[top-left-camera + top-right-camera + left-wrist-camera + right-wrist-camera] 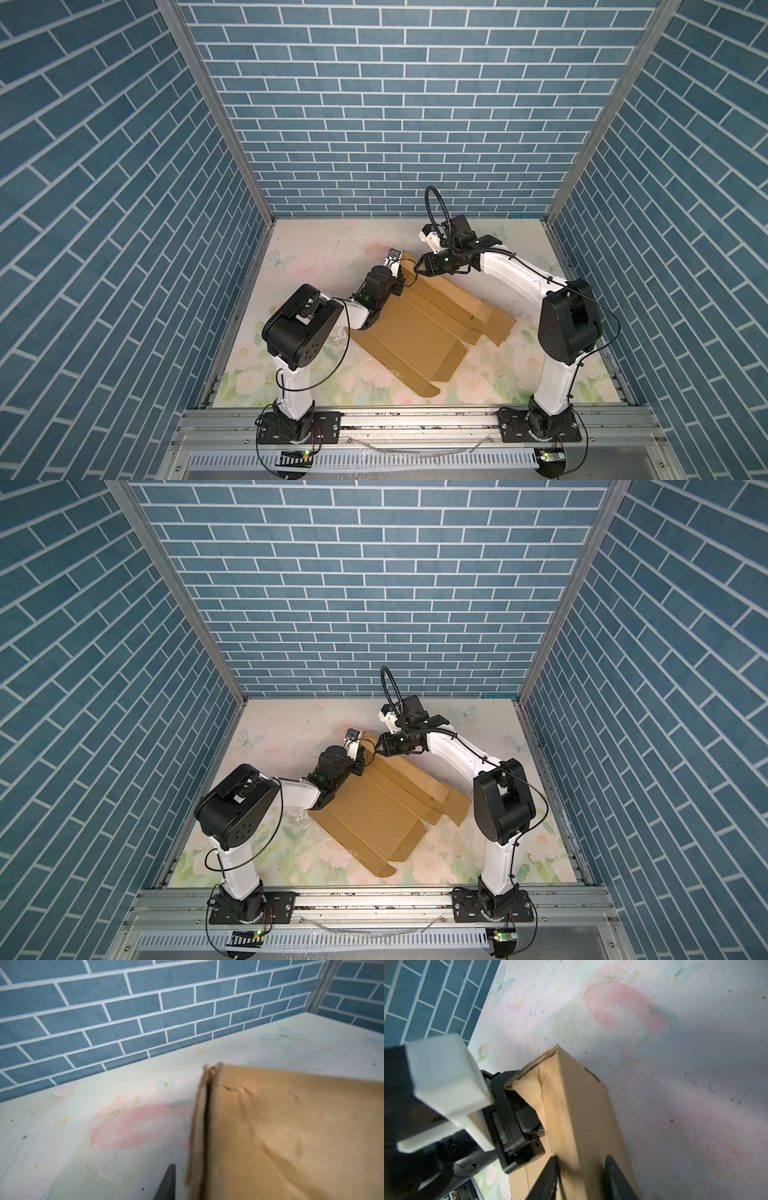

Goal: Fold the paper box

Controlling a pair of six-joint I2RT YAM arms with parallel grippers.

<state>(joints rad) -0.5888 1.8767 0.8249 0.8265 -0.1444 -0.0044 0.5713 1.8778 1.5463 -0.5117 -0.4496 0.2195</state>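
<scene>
Top views, both: paper box in middle of table, part-folded, far corner raised between left gripper and right gripper; jaws too small to read.
Left wrist view: one dark finger beside doubled cardboard wall, other hidden; grip cannot tell.
Right wrist view alone shows both fingers straddling wall, blurred; clamped or not, cannot tell.

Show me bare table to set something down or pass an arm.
Bare: far-left table between back wall and left gripper; near-right strip between the paper box and front rail. Crowded: the box's far end, where the right gripper meets the left.
</scene>
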